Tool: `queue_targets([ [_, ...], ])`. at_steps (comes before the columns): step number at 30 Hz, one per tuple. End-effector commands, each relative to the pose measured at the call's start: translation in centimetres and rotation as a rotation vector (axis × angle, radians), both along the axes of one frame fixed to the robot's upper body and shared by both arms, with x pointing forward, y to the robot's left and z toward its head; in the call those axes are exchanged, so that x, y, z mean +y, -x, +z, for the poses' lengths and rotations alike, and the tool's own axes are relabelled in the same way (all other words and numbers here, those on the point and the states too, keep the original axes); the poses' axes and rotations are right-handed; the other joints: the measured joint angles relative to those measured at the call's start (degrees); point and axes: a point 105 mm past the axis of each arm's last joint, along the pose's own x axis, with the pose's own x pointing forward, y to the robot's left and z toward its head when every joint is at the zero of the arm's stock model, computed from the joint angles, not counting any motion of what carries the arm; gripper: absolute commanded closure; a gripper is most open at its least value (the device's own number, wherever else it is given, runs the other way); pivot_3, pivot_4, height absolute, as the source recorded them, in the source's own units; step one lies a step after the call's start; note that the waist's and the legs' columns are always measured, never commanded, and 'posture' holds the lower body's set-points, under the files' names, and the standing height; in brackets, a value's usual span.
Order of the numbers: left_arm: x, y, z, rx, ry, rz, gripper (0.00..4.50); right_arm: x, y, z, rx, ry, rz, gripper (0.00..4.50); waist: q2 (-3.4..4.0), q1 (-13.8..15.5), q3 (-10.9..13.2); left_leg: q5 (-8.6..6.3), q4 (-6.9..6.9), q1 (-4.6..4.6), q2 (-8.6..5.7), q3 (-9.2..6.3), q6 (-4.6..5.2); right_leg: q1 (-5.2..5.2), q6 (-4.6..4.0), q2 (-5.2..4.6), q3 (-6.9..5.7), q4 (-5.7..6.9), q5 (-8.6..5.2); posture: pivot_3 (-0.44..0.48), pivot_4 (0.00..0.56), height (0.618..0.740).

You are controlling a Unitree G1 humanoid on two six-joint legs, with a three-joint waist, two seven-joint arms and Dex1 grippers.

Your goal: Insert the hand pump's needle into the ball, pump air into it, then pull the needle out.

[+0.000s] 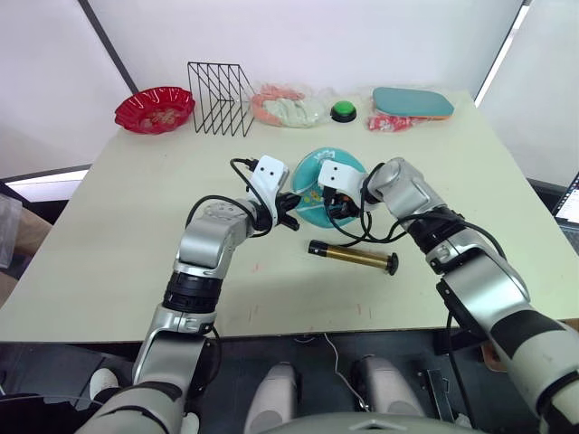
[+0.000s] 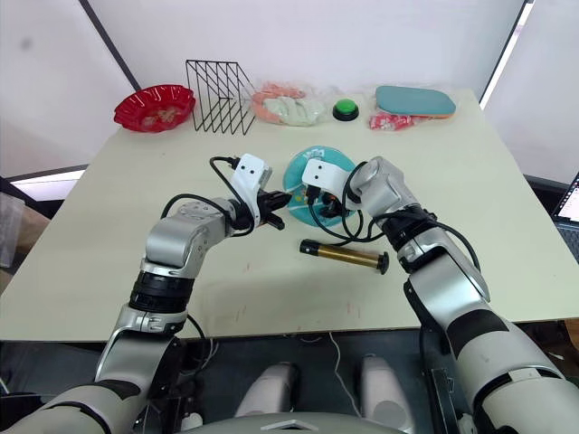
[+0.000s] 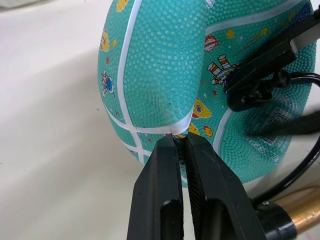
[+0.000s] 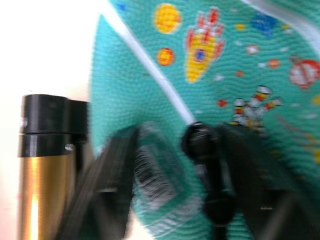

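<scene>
Cream table [image 1: 118, 244], white walls

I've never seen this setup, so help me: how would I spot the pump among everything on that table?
Start at the pale table and find the teal ball at its middle, between the two arms. Just in front of the ball, toward the robot, the hand pump lies flat. It is the table's one bronze-gold cylinder, with black ends and a thin black hose looping up toward the ball.
</scene>
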Motion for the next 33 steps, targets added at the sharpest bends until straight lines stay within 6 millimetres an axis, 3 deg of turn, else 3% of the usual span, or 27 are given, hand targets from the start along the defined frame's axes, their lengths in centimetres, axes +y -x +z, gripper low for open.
queue_targets([
  [1, 0.5, -0.4, -0.1, 0.001, -0.022, 0.009, 4.50, -3.6, -0.1, 3.2, -0.045, -0.030, -0.098, 0.40, 0.11, 0.6, 0.1, 0.04, 0.00, -0.20, -0.02, -0.02, -0.05, -0.19, 0.17, -0.01, -0.01, 0.02, 0.11, 0.000, 0.150, 0.740],
  [6, 0.3, -0.6, 0.0, -0.002, -0.029, -0.005, 4.50, -5.3, 2.0, 7.0, -0.089, -0.126, -0.090, 0.40, 0.19, 1.2, 0.3, 0.25, 0.15, -1.59, -0.15, -0.26, -0.32, -1.35, 0.21, -0.07, -0.16, 0.01, 0.20, 0.000, 0.150, 0.740],
  [10, 0.0, -0.7, 0.3, -0.016, -0.024, -0.019, 4.50, -6.2, 4.7, 9.2, -0.116, -0.223, -0.056, 0.40, 0.17, 1.3, 0.6, 0.18, 0.11, -1.67, -0.22, -0.28, -0.20, -1.35, 0.22, -0.14, -0.21, -0.13, 0.18, 0.000, 0.150, 0.740],
  [20, -0.4, -0.6, 1.6, -0.028, 0.041, -0.045, 4.50, -10.4, 10.1, 10.6, -0.248, -0.346, -0.015, 0.40, -0.14, 1.3, 1.0, 0.15, 0.12, -1.65, -0.21, -0.26, -0.13, -1.31, 0.26, -0.15, -0.24, -0.16, 0.17, 0.000, 0.150, 0.740],
  [21, -0.3, -0.6, 1.8, -0.030, 0.048, -0.039, 3.75, -10.9, 10.8, 10.7, -0.257, -0.362, -0.017, 0.35, -0.17, 1.3, 1.0, 0.15, 0.12, -1.66, -0.21, -0.29, -0.13, -1.30, 0.25, -0.14, -0.28, -0.16, 0.17, 0.000, 0.150, 0.740],
  [26, 0.7, -0.3, 3.5, -0.047, 0.101, -0.018, 1.56, -12.7, 12.9, 10.8, -0.311, -0.365, -0.018, 0.35, -0.34, 1.2, 1.2, 0.14, 0.13, -1.70, -0.20, -0.23, -0.12, -1.31, 0.25, -0.13, -0.24, -0.20, 0.17, 0.000, 0.150, 0.740],
  [29, 2.4, 1.3, 5.1, -0.065, 0.120, -0.051, 0.36, -13.6, 14.6, 11.0, -0.346, -0.408, -0.044, 0.35, -0.44, 0.9, 1.4, 0.13, 0.10, -1.71, -0.16, -0.21, -0.10, -1.33, 0.24, -0.11, -0.21, -0.21, 0.16, 0.000, 0.150, 0.740],
  [30, 2.7, 1.7, 5.4, -0.068, 0.121, -0.063, 0.09, -13.8, 15.0, 10.9, -0.349, -0.413, -0.051, 0.35, -0.43, 0.9, 1.5, 0.13, 0.10, -1.70, -0.10, -0.18, -0.11, -1.33, 0.23, -0.06, -0.18, -0.20, 0.16, 0.000, 0.150, 0.740],
  [33, 3.1, 2.4, 5.7, -0.063, 0.121, -0.097, 0.09, -13.9, 15.5, 10.6, -0.352, -0.418, -0.063, 0.35, -0.42, 1.1, 1.6, 0.13, 0.09, -1.70, -0.10, -0.17, -0.11, -1.33, 0.22, -0.06, -0.18, -0.21, 0.15, 0.000, 0.150, 0.740],
])
